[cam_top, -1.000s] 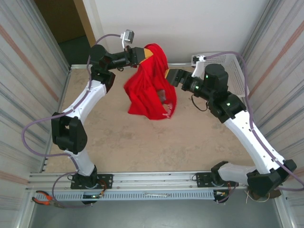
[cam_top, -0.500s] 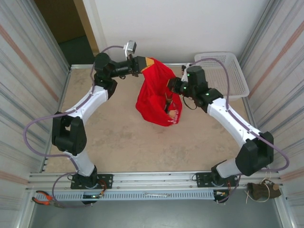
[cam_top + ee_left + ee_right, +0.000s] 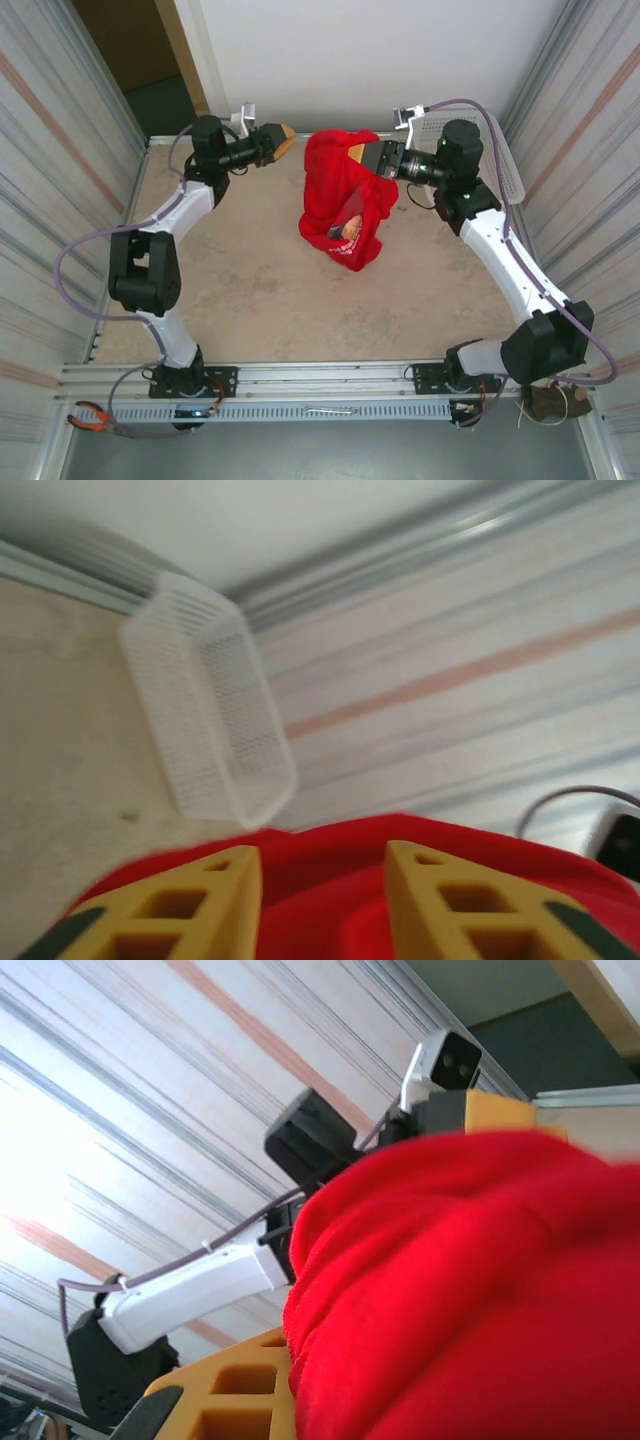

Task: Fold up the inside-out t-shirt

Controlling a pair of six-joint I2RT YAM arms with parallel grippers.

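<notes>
Over a beige table [image 3: 250, 290] between striped panels [image 3: 60, 150], saw the red t-shirt [image 3: 340, 200] hanging from the right gripper [image 3: 355, 155], clamped tight on its top; could not read its pale print [image 3: 350, 228]. From the left wrist, caught the left gripper [image 3: 320, 855] spread apart, nothing between its fingers, just short of the cloth, a white basket [image 3: 210, 720] beyond.

t-shirt [image 3: 338, 205] on right gripper [image 3: 354, 155] over far table [image 3: 250, 280], left gripper [image 3: 286, 140] apart leftward, basket [image 3: 498, 140] seemingly at far-right corner

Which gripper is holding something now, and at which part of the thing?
The right gripper holds the red t-shirt by its bunched top edge. The left gripper is open and empty.
</notes>
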